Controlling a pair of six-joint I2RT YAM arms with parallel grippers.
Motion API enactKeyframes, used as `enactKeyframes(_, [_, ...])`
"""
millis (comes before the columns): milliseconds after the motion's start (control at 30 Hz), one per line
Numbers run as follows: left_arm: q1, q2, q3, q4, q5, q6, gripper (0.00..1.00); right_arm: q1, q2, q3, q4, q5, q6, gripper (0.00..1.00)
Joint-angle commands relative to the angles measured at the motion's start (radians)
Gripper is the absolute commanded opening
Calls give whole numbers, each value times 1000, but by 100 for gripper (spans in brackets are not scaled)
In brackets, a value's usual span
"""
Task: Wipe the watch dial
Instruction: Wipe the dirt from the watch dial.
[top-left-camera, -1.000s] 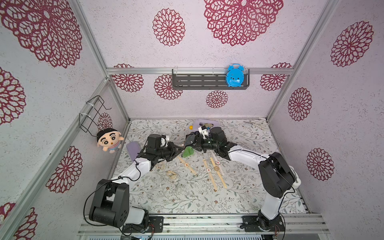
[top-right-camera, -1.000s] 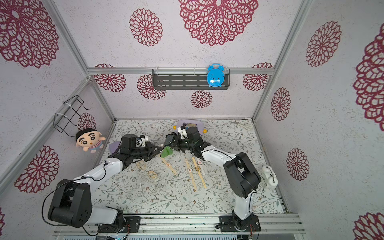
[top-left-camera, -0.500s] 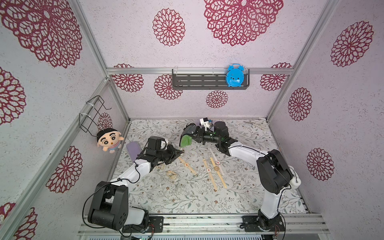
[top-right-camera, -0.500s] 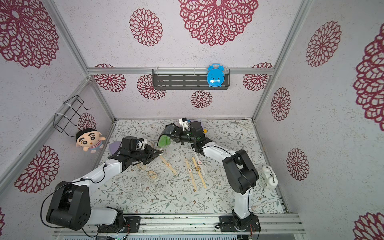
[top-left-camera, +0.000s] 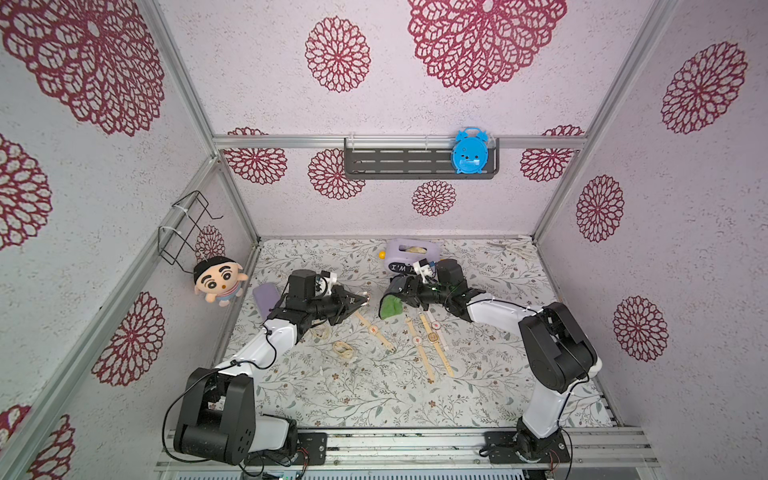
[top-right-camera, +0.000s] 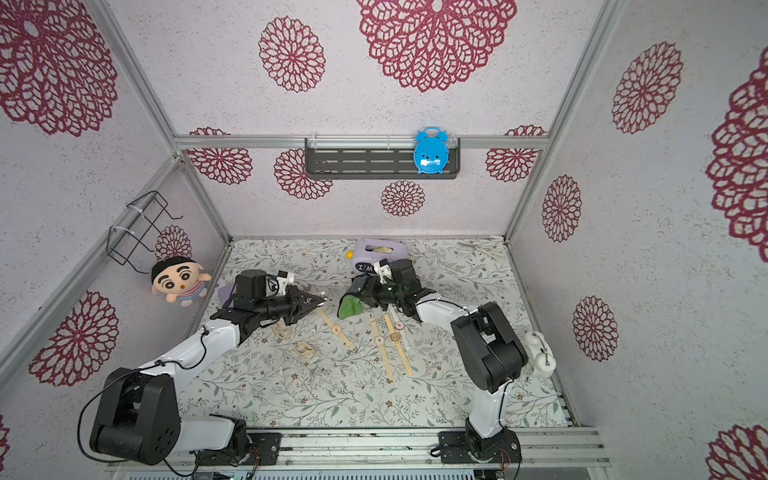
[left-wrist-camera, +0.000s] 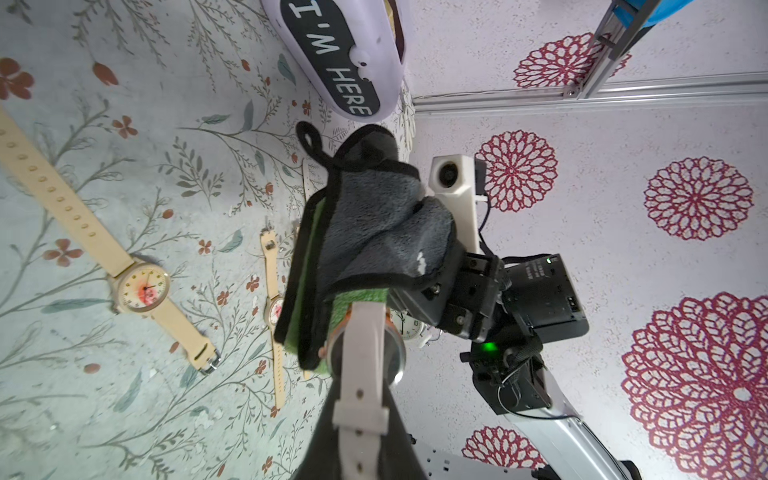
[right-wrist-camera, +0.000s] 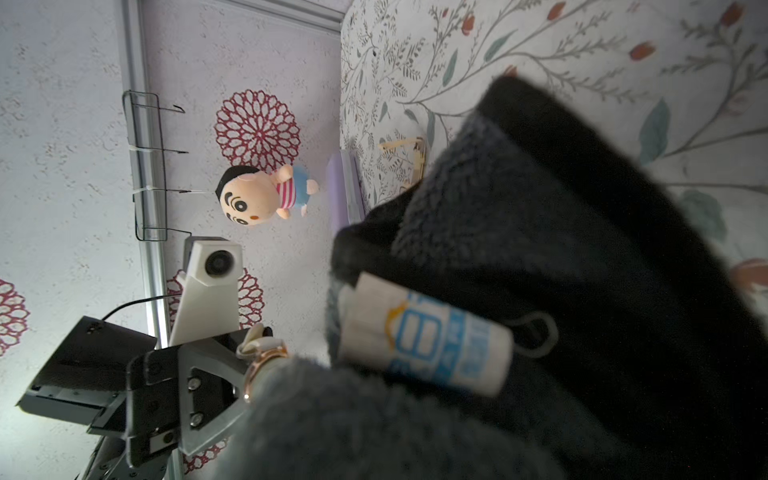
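Lighting: you are looking at even, bright, diffuse light in both top views; soft shadows are lying on the floral-printed table cover (top-left-camera: 374, 395).
Optics: wide-angle lenses are splaying the aluminium frame posts (top-left-camera: 180, 79) outward.
Focus: the dark grey fleece cloth (right-wrist-camera: 540, 249) is blurring close to the right wrist lens.

foreground — fluffy dark grey cloth (right-wrist-camera: 540, 249), white-and-blue label (right-wrist-camera: 428, 336) | beside it — left gripper (right-wrist-camera: 243, 384) pinches rose-gold-rimmed, cream-strapped watch (right-wrist-camera: 266, 358) | wall (right-wrist-camera: 62, 124): black-haired plush doll (right-wrist-camera: 257, 195) hangs
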Motion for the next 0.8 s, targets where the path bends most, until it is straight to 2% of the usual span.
enactKeyframes(0, [7, 1, 6, 64, 37, -10, 0, 8, -37, 20, 68, -33, -23, 0])
enactKeyframes(767, [5, 44, -15, 105, 32, -31, 0, 70, 81, 188, 165, -97, 58, 0])
